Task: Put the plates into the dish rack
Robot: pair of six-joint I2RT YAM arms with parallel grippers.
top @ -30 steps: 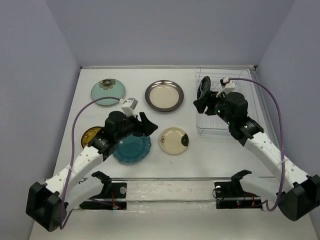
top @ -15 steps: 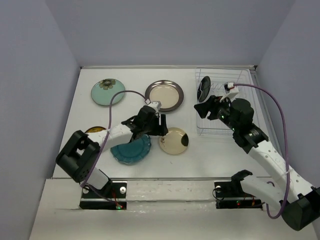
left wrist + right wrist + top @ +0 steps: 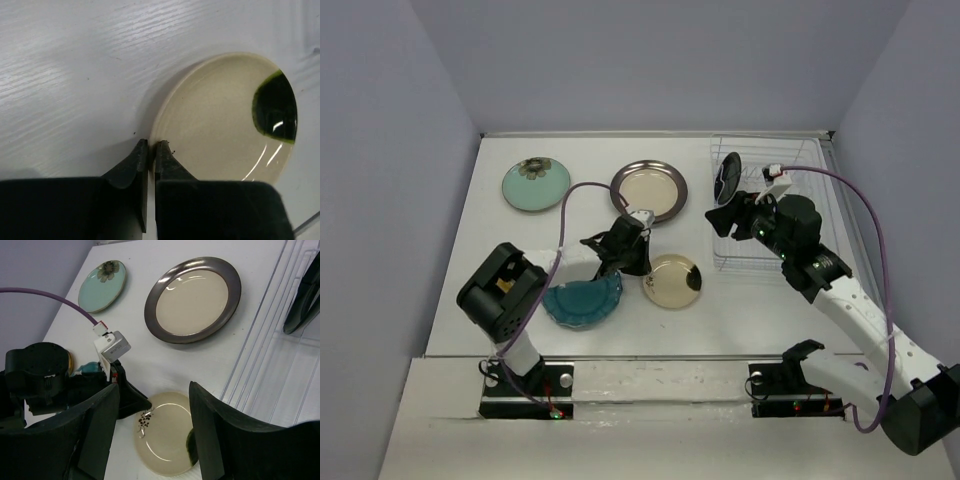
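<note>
The cream plate (image 3: pixel 672 280) with a dark green patch lies flat in mid-table. My left gripper (image 3: pixel 640 264) is low at its left rim, and the left wrist view shows that gripper (image 3: pixel 151 145) shut, pinching the cream plate's (image 3: pixel 220 125) edge. A scalloped teal plate (image 3: pixel 582 300) lies just left of it. The mint flowered plate (image 3: pixel 536 186) and the silver plate (image 3: pixel 649 190) lie at the back. A glossy black plate (image 3: pixel 727 177) stands on edge in the white wire dish rack (image 3: pixel 790 160). My right gripper (image 3: pixel 723 212) hovers open at the rack's left side, holding nothing.
In the right wrist view the open right gripper (image 3: pixel 154 387) frames the cream plate (image 3: pixel 167 440) and the left arm's wrist. The rack's bars (image 3: pixel 280 365) run along the right, beside the black plate (image 3: pixel 302 305). A purple cable (image 3: pixel 575 195) arcs over the left arm.
The left arm swung right from above the teal plate to the cream plate, dropped low, and its jaws closed on the rim. The right gripper barely moved.
</note>
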